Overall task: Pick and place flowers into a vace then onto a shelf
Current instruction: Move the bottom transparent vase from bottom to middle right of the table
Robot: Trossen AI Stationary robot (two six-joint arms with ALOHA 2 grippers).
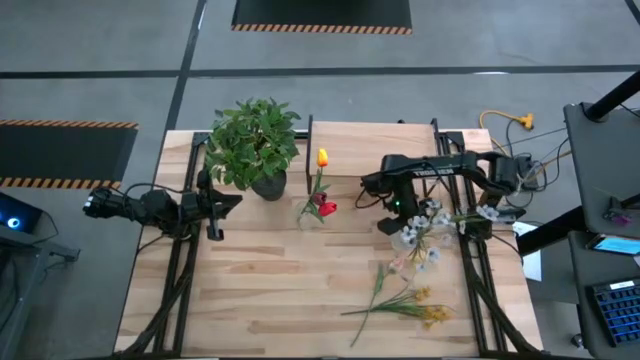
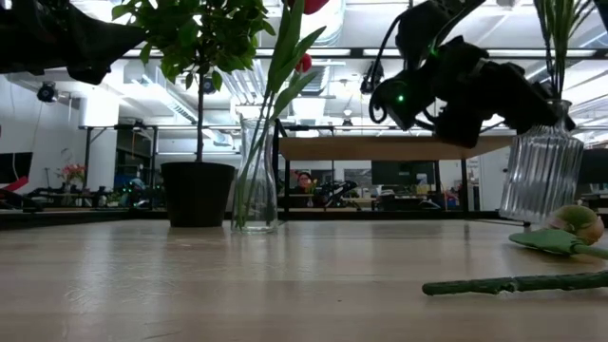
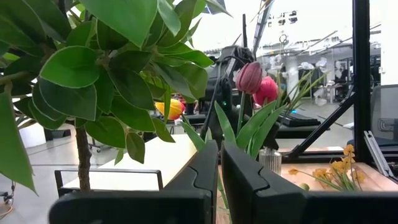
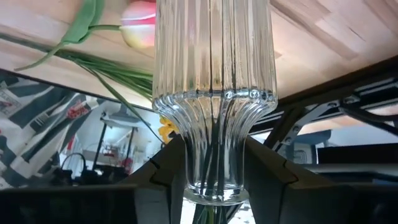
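Observation:
My right gripper (image 4: 211, 168) is shut on a ribbed glass vase (image 2: 541, 176) holding pale white-lilac sprigs (image 1: 420, 235), right of the table's middle. A second clear vase (image 2: 255, 176) with red, yellow and maroon tulips (image 1: 320, 200) stands on its base at the table's middle. Loose flowers (image 1: 405, 300) with yellow clusters (image 1: 435, 315) lie flat near the front edge. A pink bud (image 2: 575, 223) lies beside the ribbed vase. The pale shelf (image 1: 375, 145) stands at the far middle. My left gripper (image 3: 219, 180) is shut, hovering left of the tulip vase. My right gripper pinches the ribbed vase by its narrow neck (image 4: 211, 149), just below the mouth, one finger (image 4: 165, 168) on each side. The fingers come slanting down, across the neck. The vase stays upright, and its base (image 2: 541, 217) seems slightly above the table.
A bushy green plant in a dark pot (image 1: 255, 145) stands at the far left, close to my left gripper and the tulip vase. A long green stem (image 2: 513, 283) lies across the near right of the table. Bare tabletop (image 1: 280, 290) spreads over the near left.

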